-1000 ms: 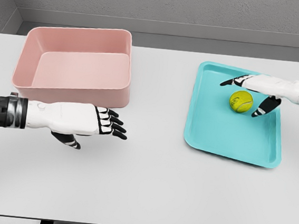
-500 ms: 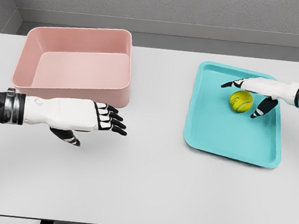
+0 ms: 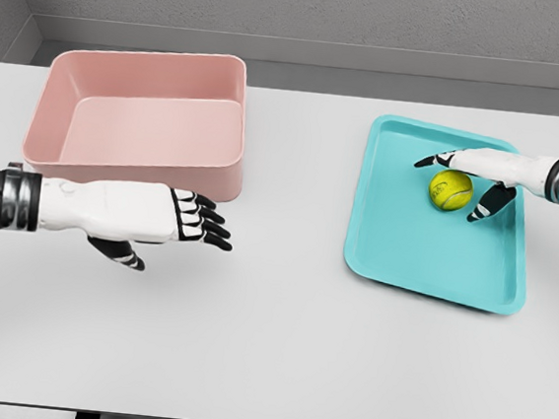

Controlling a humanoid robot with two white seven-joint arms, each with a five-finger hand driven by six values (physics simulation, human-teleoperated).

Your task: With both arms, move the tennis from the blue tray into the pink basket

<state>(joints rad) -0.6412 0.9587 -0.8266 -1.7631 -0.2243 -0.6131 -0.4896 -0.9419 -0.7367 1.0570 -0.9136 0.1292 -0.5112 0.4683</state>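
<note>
A yellow-green tennis ball (image 3: 451,189) lies in the upper right part of the blue tray (image 3: 404,251). My right hand (image 3: 465,181) reaches in from the right edge and brackets the ball, fingers behind it and thumb in front, spread and not closed on it. The pink basket (image 3: 140,117) stands at the back left, with nothing inside. Just in front of the basket's near wall my left hand (image 3: 181,223) hovers over the table, fingers extended to the right, holding nothing.
The white table (image 3: 277,338) spans the view, with its front edge near the bottom. A grey wall runs behind it.
My left hand has drifted slightly up and left, toward the basket's front wall. The right wrist has moved a little to the left, the hand still around the ball, which has not moved.
</note>
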